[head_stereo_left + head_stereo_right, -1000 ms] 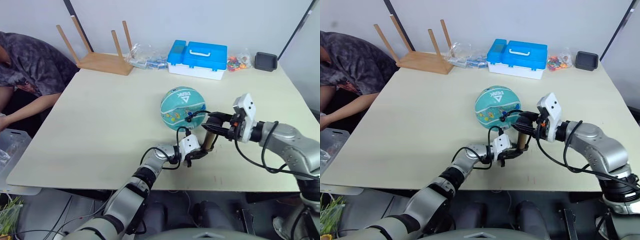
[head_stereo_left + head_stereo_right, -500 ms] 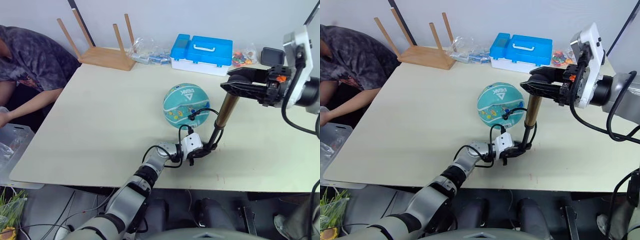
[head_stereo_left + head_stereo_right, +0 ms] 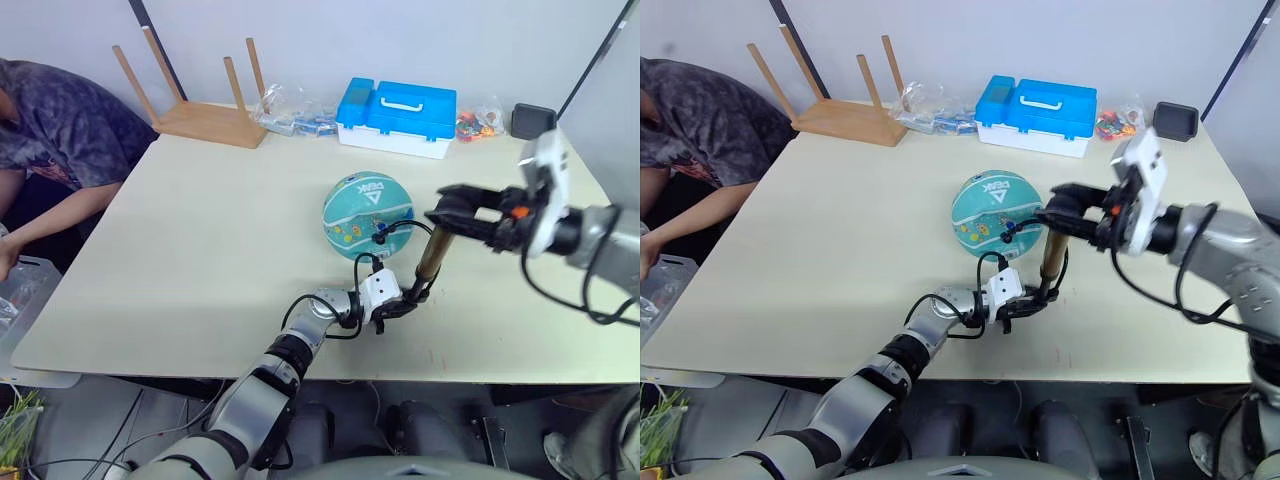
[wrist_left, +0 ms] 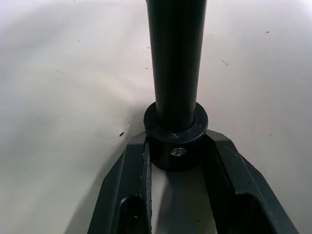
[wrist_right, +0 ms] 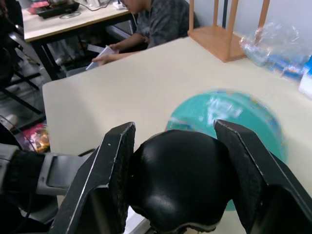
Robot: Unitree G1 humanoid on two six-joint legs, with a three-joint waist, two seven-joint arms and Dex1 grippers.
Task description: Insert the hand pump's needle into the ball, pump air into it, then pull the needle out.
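Left eye view: beside the ball, the hand pump stands upright, left pincer clenched on its base, right pincer grasping the T-handle (mid-stroke, I judge). A skewed push could tip it, yanking the hose loose.

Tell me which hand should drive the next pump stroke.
The right hand. It is shut on the black T-handle at the top of the hand pump, so it can likely push straight down. The left hand is shut on the pump's base cap on the table, steadying it beside the ball.
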